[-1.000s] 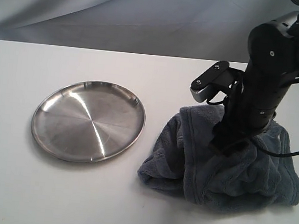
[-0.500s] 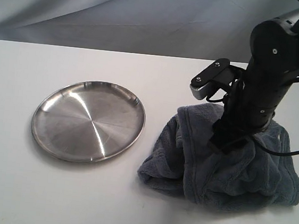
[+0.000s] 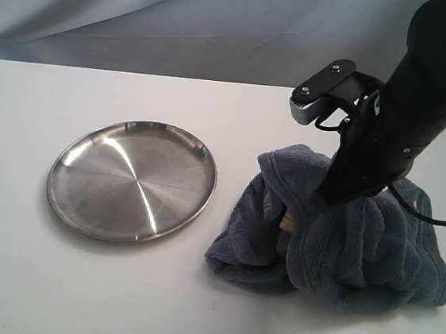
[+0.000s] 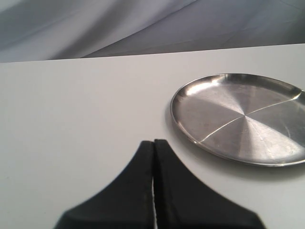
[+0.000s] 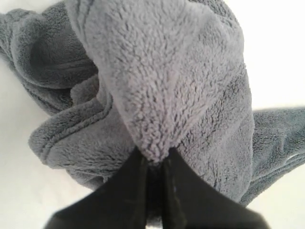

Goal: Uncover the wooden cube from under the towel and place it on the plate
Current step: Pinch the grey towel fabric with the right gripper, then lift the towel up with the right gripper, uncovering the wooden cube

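Observation:
The grey-blue towel [image 3: 357, 253] lies bunched on the right of the table, its top pulled up into a peak. My right gripper [image 3: 321, 203] is shut on that peak [image 5: 155, 155], pinching a fold of towel between its fingertips. A small tan sliver of the wooden cube [image 3: 287, 222] peeks out under the lifted fold; the rest is hidden. The shiny steel plate [image 3: 131, 180] sits to the left with nothing on it, and shows in the left wrist view [image 4: 240, 117]. My left gripper [image 4: 153, 143] is shut with nothing in it, hovering beside the plate.
White tabletop [image 3: 74, 295] runs around the plate and towel. A grey cloth backdrop [image 3: 183, 19] hangs behind the far edge. A black cable [image 3: 440, 223] trails from the right arm over the towel.
My right gripper has risen and pulled the towel's top up with it. The fold has lifted enough to bare a sliver of the cube. The plate has not moved.

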You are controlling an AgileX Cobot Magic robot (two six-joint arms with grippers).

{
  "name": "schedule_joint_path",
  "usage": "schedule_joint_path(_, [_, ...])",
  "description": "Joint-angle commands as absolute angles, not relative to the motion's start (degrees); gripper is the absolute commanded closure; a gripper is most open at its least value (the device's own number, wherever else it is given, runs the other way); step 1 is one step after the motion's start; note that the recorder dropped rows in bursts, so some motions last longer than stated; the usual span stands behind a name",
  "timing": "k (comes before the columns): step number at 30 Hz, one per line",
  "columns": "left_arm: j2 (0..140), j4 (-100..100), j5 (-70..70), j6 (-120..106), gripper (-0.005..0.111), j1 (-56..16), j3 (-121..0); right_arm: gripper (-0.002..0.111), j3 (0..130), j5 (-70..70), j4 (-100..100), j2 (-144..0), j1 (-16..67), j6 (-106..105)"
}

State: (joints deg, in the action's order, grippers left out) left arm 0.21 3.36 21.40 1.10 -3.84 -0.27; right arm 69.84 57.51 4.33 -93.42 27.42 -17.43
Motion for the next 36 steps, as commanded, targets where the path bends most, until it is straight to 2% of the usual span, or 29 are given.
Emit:
schedule_joint_path(1, [0.0,3.2,20.7,1.4,0.107,-4.0,0.0,0.108,70.1,57.2,3.8,-92.3,27.4,-19.7])
schedule_joint_path(7, [0.0,3.2,20.7,1.4,0.107,-4.0,0.0,0.108,70.1,57.2,3.8,-91.5,27.4,-21.0])
schedule_joint_path(15, [0.0,3.2,20.7,1.4,0.107,-4.0,0.0,0.108,70.1,55.4,3.8,-83.3,27.4,-21.0])
schedule_joint_path(26, [0.0,3.2,20.7,1.4,0.107,-4.0,0.0,0.108,70.1,44.8,4.9,-71.5,27.4,-21.4])
schedule_joint_path(36, [0.0,3.2,20.7,1.4,0.107,-4.0,0.0,0.108,70.1,41.0,13.9,-71.1,27.4,-16.2])
